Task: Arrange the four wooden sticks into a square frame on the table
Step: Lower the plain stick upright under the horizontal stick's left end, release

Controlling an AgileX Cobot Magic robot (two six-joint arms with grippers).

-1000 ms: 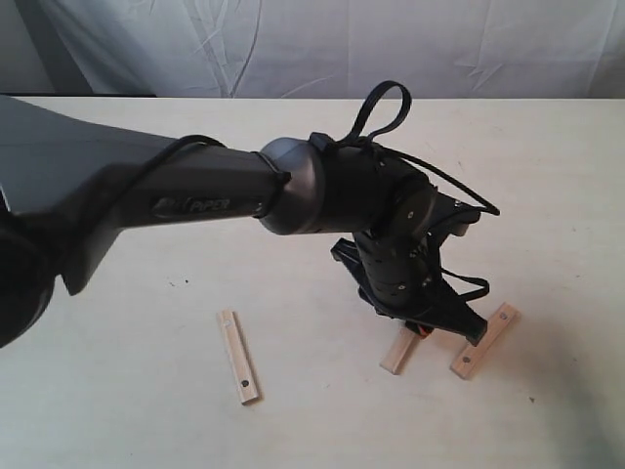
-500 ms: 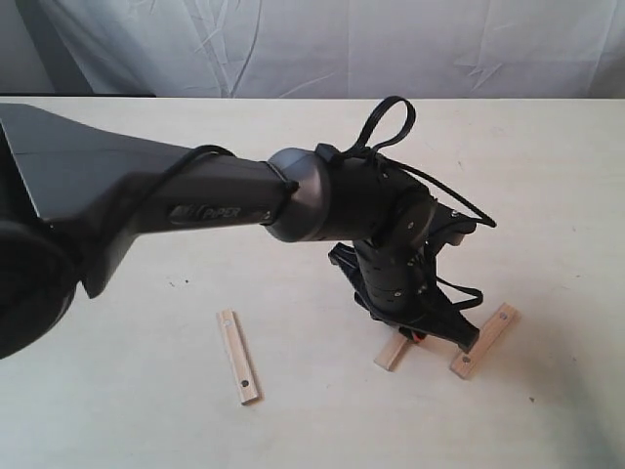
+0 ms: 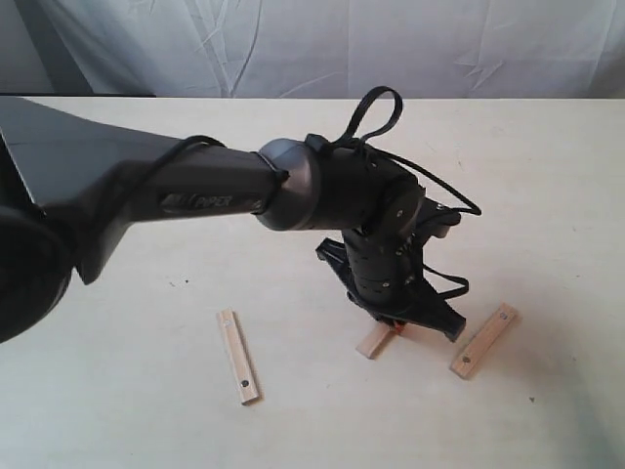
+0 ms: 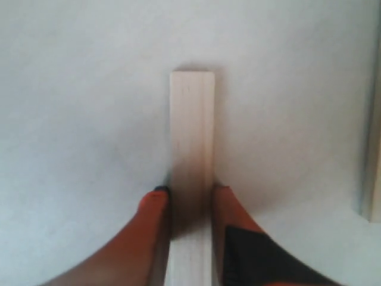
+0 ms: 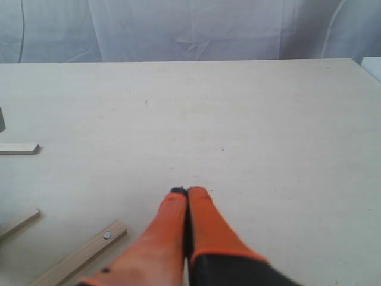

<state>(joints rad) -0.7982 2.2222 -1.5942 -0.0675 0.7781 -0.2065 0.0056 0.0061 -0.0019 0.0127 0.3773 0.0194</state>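
Note:
My left gripper [image 3: 398, 327] reaches across the table [image 3: 547, 186] and is shut on one pale wooden stick [image 3: 374, 342], which lies low over the tabletop. In the left wrist view the stick [image 4: 191, 131] runs out between the orange fingers [image 4: 156, 205]. A second stick [image 3: 483, 340] with screw holes lies to its right, apart from it. A third stick [image 3: 238, 356] lies to the left. The exterior view shows only these three. My right gripper [image 5: 188, 192] is shut with nothing in it, above bare table, with three stick ends [image 5: 80, 253] off to one side.
The left arm's dark body [image 3: 195, 195] stretches across the left half of the exterior view and hides the table under it. A grey cloth backdrop [image 3: 322, 44] hangs behind the far edge. Another stick's edge [image 4: 374, 155] shows in the left wrist view.
My left gripper has moved leftward with the stick in it, widening the gap to the stick on the right. The other two visible sticks have not moved.

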